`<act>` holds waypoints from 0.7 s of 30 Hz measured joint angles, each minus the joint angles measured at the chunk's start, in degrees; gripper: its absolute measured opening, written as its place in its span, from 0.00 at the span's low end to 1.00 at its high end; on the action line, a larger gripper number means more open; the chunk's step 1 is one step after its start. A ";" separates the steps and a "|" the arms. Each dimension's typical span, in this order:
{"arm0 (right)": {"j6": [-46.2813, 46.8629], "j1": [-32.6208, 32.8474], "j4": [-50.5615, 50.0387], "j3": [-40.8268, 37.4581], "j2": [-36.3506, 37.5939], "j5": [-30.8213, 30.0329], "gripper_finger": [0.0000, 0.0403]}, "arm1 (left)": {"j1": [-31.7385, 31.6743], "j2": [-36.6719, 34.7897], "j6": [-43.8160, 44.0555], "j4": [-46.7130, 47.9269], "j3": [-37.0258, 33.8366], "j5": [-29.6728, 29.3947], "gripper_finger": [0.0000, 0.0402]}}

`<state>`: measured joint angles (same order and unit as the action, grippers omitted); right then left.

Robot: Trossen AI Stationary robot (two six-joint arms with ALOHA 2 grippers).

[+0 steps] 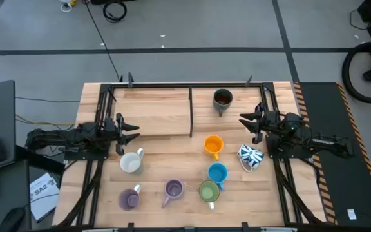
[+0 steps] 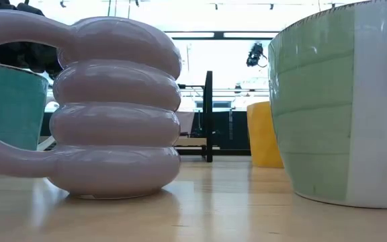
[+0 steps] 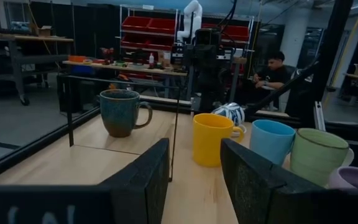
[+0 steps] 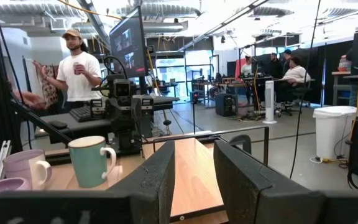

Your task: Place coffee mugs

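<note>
Mugs stand scattered over the wooden surface, none of them held; the dark grey mug sits alone in the far right compartment, just right of the thin upright divider; the orange mug stands nearer the middle, with the blue mug just in front of it and the green mug touching or almost touching the blue one at the front; the white mug with blue pattern lies tipped on its side to the right of the orange and blue ones; the white mug stands on the left half, and the two purple mugs sit along the front edge, apart from each other; the left end effector hovers at the left side of the surface, just behind the white mug, its fingers parted to a moderate gap and holding nothing, and its wrist view looks across at the grey, orange, blue and green mugs; the right end effector hovers at the right side, between the dark grey mug and the patterned one, its fingers likewise parted and empty; in the low view the ribbed purple mug and the green mug fill the foreground, with the orange mug behind them; people show in the room beyond, one standing and others seated.
</note>
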<state>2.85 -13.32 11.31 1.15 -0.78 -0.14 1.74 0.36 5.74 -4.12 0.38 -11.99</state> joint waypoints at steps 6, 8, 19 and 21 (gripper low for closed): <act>-0.02 0.00 0.00 0.00 0.00 0.00 0.29 | -0.02 0.00 1.09 -0.07 0.00 -0.42 0.38; -0.01 0.00 0.01 0.00 0.00 0.00 0.29 | -0.02 0.00 1.09 -0.09 0.00 -0.44 0.38; -0.02 0.00 0.00 0.00 0.00 0.00 0.29 | 0.00 0.00 1.09 -0.13 0.00 -0.44 0.37; 0.00 0.00 0.01 0.00 0.00 0.00 0.29 | 0.00 0.00 1.09 -0.13 0.00 -0.44 0.37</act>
<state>2.85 -13.32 11.32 1.15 -0.78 -0.14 1.74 0.36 6.83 -4.25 0.38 -12.43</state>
